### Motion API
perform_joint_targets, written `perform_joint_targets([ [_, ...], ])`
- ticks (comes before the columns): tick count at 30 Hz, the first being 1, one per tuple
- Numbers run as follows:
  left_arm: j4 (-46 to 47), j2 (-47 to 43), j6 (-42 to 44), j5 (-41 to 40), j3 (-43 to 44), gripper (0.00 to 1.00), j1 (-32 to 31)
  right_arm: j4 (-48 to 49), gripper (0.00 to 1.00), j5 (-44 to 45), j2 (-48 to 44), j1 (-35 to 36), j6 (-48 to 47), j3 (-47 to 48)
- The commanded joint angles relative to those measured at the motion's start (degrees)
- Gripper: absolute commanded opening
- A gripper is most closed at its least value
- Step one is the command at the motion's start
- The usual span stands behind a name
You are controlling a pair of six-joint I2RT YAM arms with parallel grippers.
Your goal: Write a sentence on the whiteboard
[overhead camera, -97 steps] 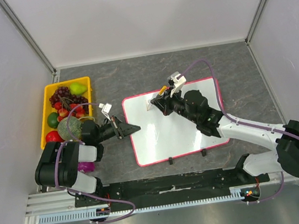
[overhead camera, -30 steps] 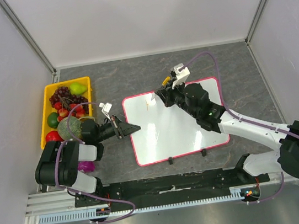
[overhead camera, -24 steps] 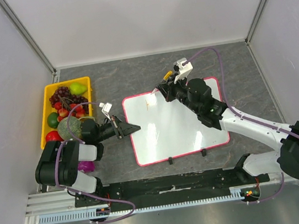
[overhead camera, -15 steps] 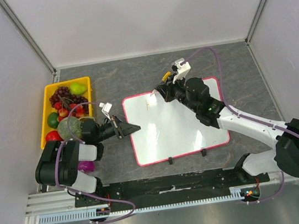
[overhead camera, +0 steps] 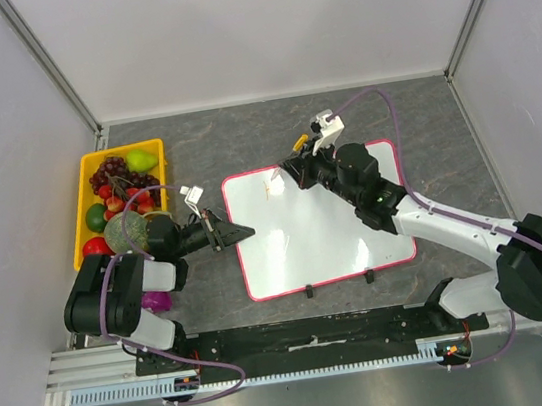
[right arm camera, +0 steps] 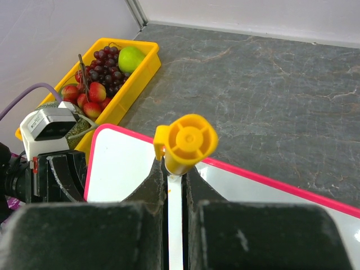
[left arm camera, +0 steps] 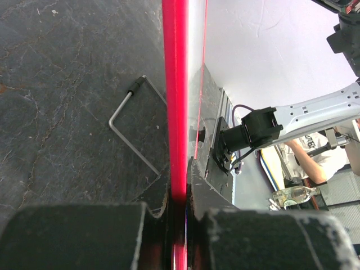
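Pinches the marker (right arm camera: 185, 143) between the right fingers (right arm camera: 147, 191), pressed together on its white barrel just under the yellow end cap. Leans the tip down toward the whiteboard (overhead camera: 316, 232) near the board's far left corner, right beside the first thin orange strokes of the sentence (overhead camera: 270, 190); cannot tell contact from a near miss. Clamps the pink-red frame (left arm camera: 175, 84) edge-on between the left fingers (left arm camera: 84, 236), closed tight about midway along the board's left side. Leaves the board propped up at a slant on the counter (overhead camera: 241, 131), in the middle and toward the near edge, a little skewed, black feet facing that edge. Could go wrong in several ways from here. Risks shoving the glossy board sideways by pressing too hard on the tip, pivoting it about that single thin clamp or pulling the frame out of the left fingers altogether. Risks breaking the line into gaps by pressing too lightly. May roll or tilt the barrel in so narrow a hold under sideways drag, bending the letters. With most of the sentence not yet written, risks smearing fresh ink by sweeping the right wrist low across it. Might also drive the board leftward toward the yellow fruit tray (right arm camera: 140, 76) by the counter's left edge.
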Motion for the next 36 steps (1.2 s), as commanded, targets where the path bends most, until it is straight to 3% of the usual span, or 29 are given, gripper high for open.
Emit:
perform_joint_targets([
  [1, -1.8, 1.2, 7.9, -3.2, 0.1, 0.02, -0.2, -0.5, 0.0, -0.2, -1.3, -0.3, -0.3, -1.9],
  [18, -1.7, 1.2, 8.0, -3.2, 0.1, 0.02, -0.1, -2.1, 0.0, -3.2, -4.3, -0.3, -0.3, -6.9],
  [28, -1.8, 1.3, 8.0, -3.1, 0.2, 0.02, -0.1, -1.1, 0.0, -5.3, -6.0, -0.4, 2.3, -3.7],
  [36, -1.8, 1.2, 8.1, -3.1, 0.3, 0.02, -0.2, 0.2, 0.0, -2.0, -7.2, -0.4, 2.3, -2.6],
])
